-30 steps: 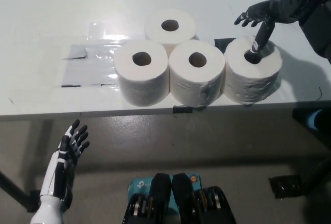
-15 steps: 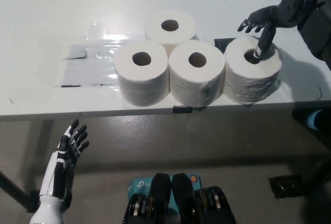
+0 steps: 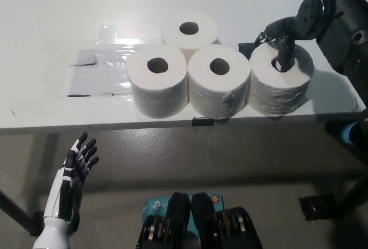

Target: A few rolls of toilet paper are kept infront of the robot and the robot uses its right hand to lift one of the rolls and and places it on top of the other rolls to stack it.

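Four white toilet paper rolls stand on end on the white table [image 3: 46, 25]. One roll [image 3: 190, 27] is at the back, and three stand in a front row: left roll [image 3: 157, 82], middle roll [image 3: 219, 85] and right roll [image 3: 280, 88]. My black right hand [image 3: 280, 41] is over the right roll, with one finger down in its core hole and the others curled over its far rim. The roll still rests on the table. My white left hand [image 3: 73, 183] rests open below the table's front edge, at the lower left.
A shiny grey taped sheet [image 3: 95, 76] lies on the table left of the rolls. A black tape mark [image 3: 202, 121] sits on the front edge. On the floor are a blue box [image 3: 156, 205] and a dark object [image 3: 317, 206].
My right hand has sunk lower onto the right roll, its finger going deeper into the core, and its spread fingers have curled down over the rim. The rolls and left hand have stayed put.
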